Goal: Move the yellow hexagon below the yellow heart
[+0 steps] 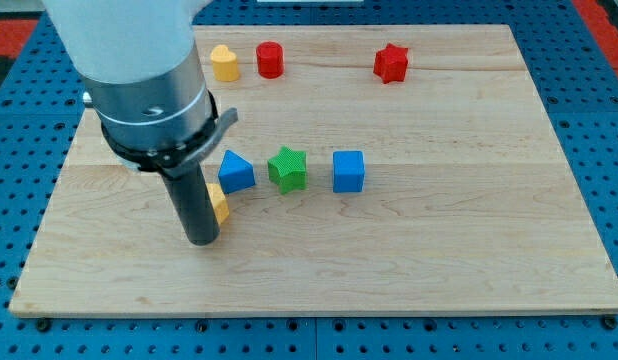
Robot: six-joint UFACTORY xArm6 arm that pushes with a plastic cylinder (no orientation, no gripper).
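Showing only as a yellow sliver, a yellow block (221, 203) peeks out at 3 o'clock of the rod, mostly hidden behind it; shape can't be made out. My tip (202, 241) sits at the block's 7 o'clock, touching or just beside it. No gripper on this rig, just the rod, so nothing to open or close.

Second yellow block (224, 63), far at 12 o'clock near the board's top edge; hexagon or heart, can't tell. Red cylinder (270, 60) just at its 3 o'clock. Red star (391, 63) further right.

Blue triangle (236, 171) at 1 o'clock of the hidden block, close. Then green star (288, 168), blue cube (349, 171) in a row rightward.

Wooden board (469, 250). No readable writing or labels. Arm body cut off at top.
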